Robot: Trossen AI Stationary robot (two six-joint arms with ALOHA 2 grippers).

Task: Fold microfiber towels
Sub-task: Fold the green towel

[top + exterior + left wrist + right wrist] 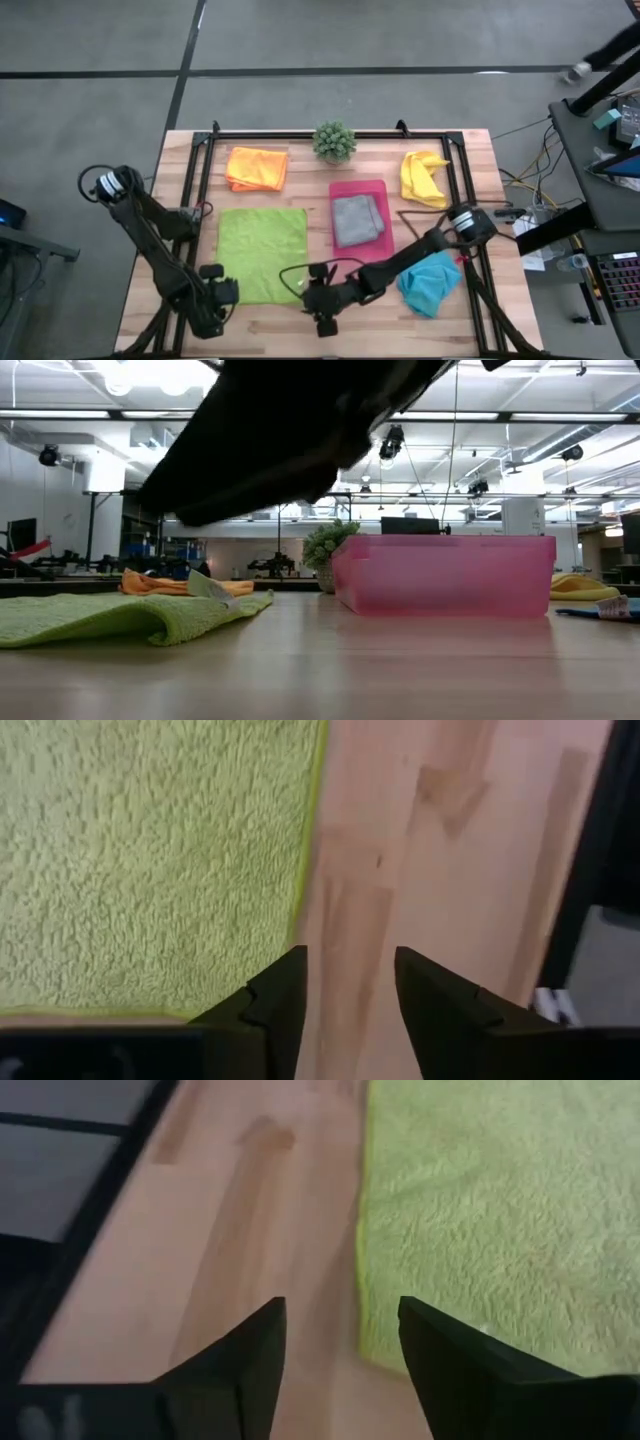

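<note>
Spreading flat on my wooden table, the lime green towel lies between my two grippers at the near edge. My left gripper hovers just off its near left corner, fingers parted over bare wood, holding nothing. My right gripper hovers at its near right corner, fingers parted and empty. A grey towel rests in the pink tray. Orange, yellow and turquoise towels lie apart.

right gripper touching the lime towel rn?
Apart. The right wrist view shows the right gripper open, the lime green towel's corner showing between its fingers, and the towel lying below both.
</note>
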